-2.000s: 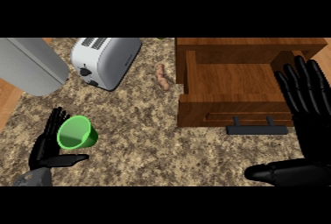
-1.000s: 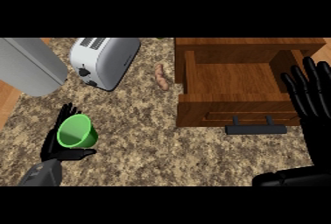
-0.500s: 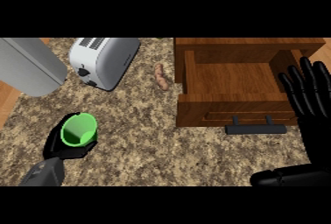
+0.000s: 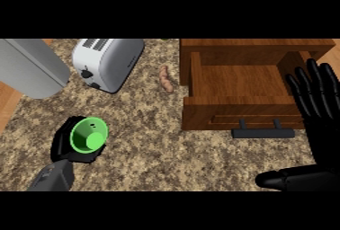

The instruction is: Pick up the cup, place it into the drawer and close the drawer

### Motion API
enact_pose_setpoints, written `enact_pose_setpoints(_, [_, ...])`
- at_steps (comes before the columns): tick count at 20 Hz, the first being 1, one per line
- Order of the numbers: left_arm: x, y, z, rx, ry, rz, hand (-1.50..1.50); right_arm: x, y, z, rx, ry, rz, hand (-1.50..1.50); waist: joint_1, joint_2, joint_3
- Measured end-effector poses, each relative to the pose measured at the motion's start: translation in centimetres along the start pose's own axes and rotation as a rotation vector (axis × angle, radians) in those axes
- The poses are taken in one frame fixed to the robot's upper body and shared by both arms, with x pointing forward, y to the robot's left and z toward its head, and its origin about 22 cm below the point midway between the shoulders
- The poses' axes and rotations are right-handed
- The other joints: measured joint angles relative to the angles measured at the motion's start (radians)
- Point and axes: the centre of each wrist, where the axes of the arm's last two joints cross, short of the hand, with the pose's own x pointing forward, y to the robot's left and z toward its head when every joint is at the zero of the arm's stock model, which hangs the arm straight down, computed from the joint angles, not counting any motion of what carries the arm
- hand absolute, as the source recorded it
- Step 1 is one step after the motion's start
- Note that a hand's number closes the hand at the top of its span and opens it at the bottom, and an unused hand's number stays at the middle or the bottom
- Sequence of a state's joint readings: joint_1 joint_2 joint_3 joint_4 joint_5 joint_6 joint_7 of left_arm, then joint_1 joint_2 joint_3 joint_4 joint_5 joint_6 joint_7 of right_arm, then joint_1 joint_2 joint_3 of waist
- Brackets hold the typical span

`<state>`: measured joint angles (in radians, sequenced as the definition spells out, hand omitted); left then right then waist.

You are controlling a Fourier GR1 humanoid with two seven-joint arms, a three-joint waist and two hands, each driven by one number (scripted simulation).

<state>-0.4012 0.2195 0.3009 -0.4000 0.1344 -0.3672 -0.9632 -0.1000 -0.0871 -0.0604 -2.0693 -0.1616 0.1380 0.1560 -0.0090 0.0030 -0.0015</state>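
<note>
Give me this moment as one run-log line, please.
phase: cup grasped | left robot hand: curled round green cup | right robot hand: open beside drawer | drawer: open, holds nothing

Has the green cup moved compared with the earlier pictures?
Yes. The green cup, held in the left hand, has shifted slightly right, toward the drawer, judged against the toaster.

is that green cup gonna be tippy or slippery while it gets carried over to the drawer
The green cup looks like a rigid, smooth, small vessel, so probably light and stiff, maybe a little slick. The left hand curls round it from below, which should limit slipping. It narrows toward its base, so it may tip if set down crooked in the open drawer.
</note>
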Motion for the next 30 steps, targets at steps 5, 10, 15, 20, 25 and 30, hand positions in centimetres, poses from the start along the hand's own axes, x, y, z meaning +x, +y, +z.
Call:
enact_pose_setpoints(5, [-0.7, -1.9, 0.1, 0.060, -0.070, -0.003, 1.50, 0.4, -0.5, -0.3, -0.005, 0.001, 0.006, -1.50, 0.006, -0.003, 0.001])
enact_pose_setpoints(10, [-0.1, -4.0, -1.3, 0.028, -0.146, 0.027, 1.50, 0.7, 0.3, 0.2, -0.004, 0.015, 0.014, -1.50, 0.012, -0.006, 0.002])
enact_pose_setpoints(15, [2.2, -6.6, -4.0, -0.088, -0.206, 0.035, 1.50, 1.0, -0.1, 0.2, -0.018, 0.017, 0.013, -1.50, 0.017, -0.008, 0.002])
enact_pose_setpoints(20, [5.7, -10.2, -6.0, -0.175, -0.239, 0.075, 1.50, 0.7, -0.2, 0.6, -0.019, 0.026, 0.005, -1.50, 0.019, -0.009, 0.003])
enact_pose_setpoints(25, [10.0, -14.3, -7.9, -0.216, -0.248, 0.108, 1.50, 0.4, -1.0, 0.9, -0.025, 0.026, 0.014, -1.50, 0.015, -0.008, 0.002])
enact_pose_setpoints(30, [14.2, -18.2, -10.2, -0.228, -0.270, 0.101, 1.50, 0.0, -0.7, 0.7, -0.023, 0.020, 0.014, -1.50, 0.010, -0.006, 0.002])
